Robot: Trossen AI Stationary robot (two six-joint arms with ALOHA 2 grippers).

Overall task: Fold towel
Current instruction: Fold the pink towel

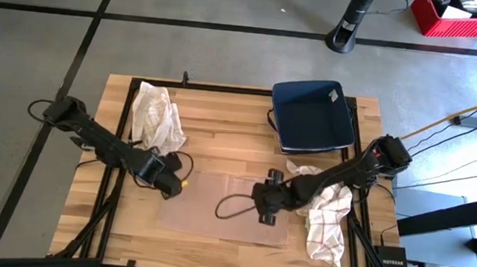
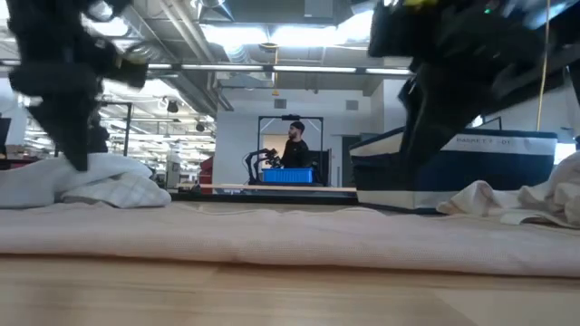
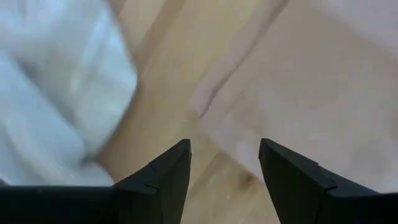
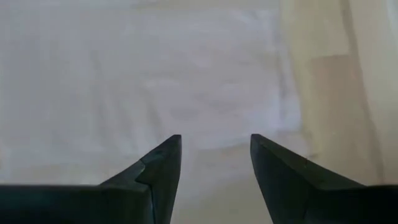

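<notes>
A tan towel (image 1: 226, 206) lies spread flat on the wooden table, and shows as a low band in the low view (image 2: 272, 237). My left gripper (image 1: 172, 185) stands open above the towel's far left corner (image 3: 200, 111), with nothing between its fingers (image 3: 224, 146). Over the right part of the towel (image 4: 155, 74), my right gripper (image 1: 265, 211) is also open and empty (image 4: 216, 140). Both point steeply down.
A crumpled white checked cloth (image 1: 156, 114) lies at the far left, just beside my left gripper (image 3: 56, 93). Another white checked cloth (image 1: 326, 217) lies at the right, under my right arm. A dark blue bin (image 1: 312, 114) stands at the far right. A person stands in the room behind (image 2: 296, 145).
</notes>
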